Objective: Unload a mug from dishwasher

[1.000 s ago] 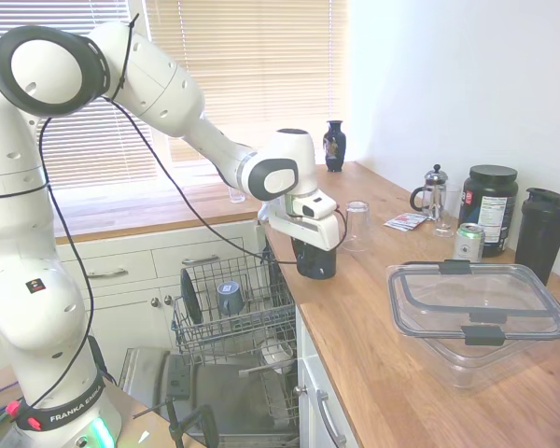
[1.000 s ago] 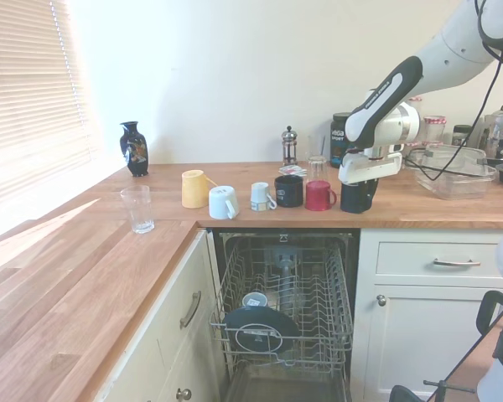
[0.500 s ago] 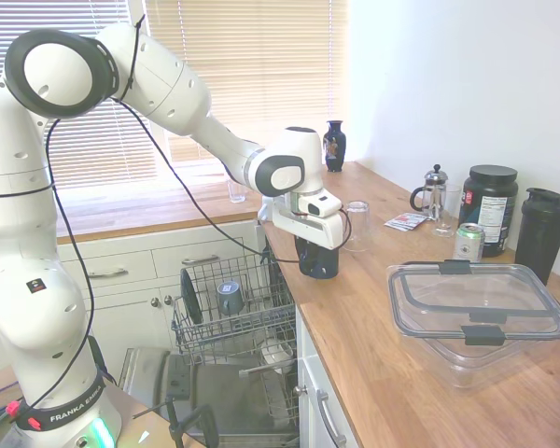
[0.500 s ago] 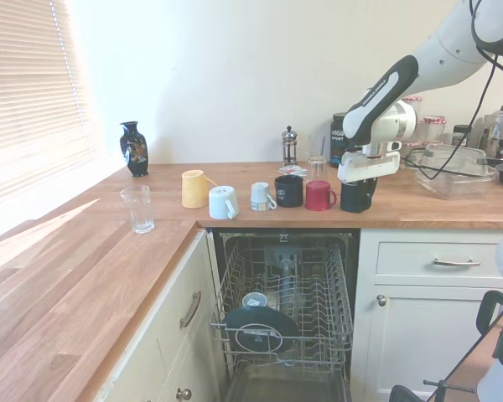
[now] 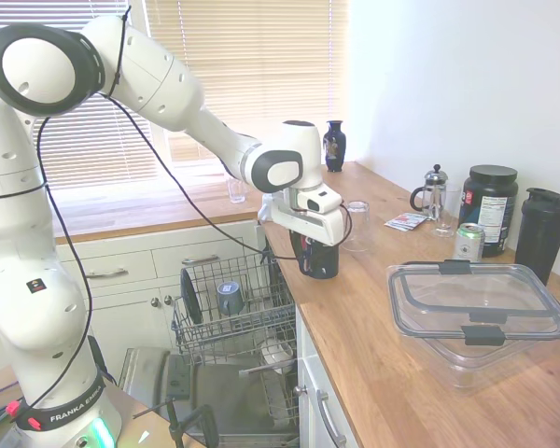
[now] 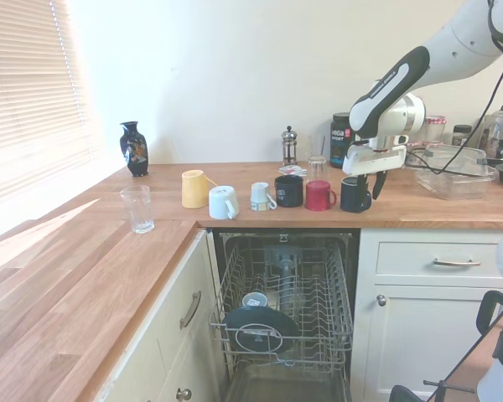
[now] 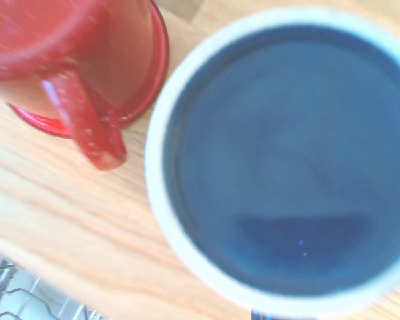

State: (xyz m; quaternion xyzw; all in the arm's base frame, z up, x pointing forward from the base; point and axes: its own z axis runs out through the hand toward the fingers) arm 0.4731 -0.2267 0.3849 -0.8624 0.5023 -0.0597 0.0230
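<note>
A dark navy mug (image 6: 354, 194) stands upright on the wooden desk (image 6: 260, 219), directly beneath the white arm's end effector (image 6: 376, 179), at the desk's front edge above the open dishwasher (image 6: 283, 311). The end effector appears released: in the second exterior view its fingers (image 6: 377, 182) hang spread above the mug's rim, apart from it. The wrist view looks straight down into the mug (image 7: 290, 157), so the cup's long axis runs vertically, in line with the end effector. By this reading the mug is already out of the machine and set down, and the move ahead is a straight lift clear of it.

The tightest neighbour is a red mug (image 6: 319, 195), just beside the navy one; in the wrist view its handle (image 7: 87, 123) points toward the desk's front edge. Beyond it along the desk stand a black mug (image 6: 289, 190), a small white mug (image 6: 261, 196), a pale blue mug (image 6: 223, 202) and a yellow cup (image 6: 194, 188). A drinking glass (image 5: 357, 225) and a coffee press (image 5: 433, 193) stand further back, with a clear plastic container (image 5: 476, 313) well apart on the other side. Below, the grey wire rack (image 5: 229, 308) holds a grey-blue mug (image 5: 230, 297).
</note>
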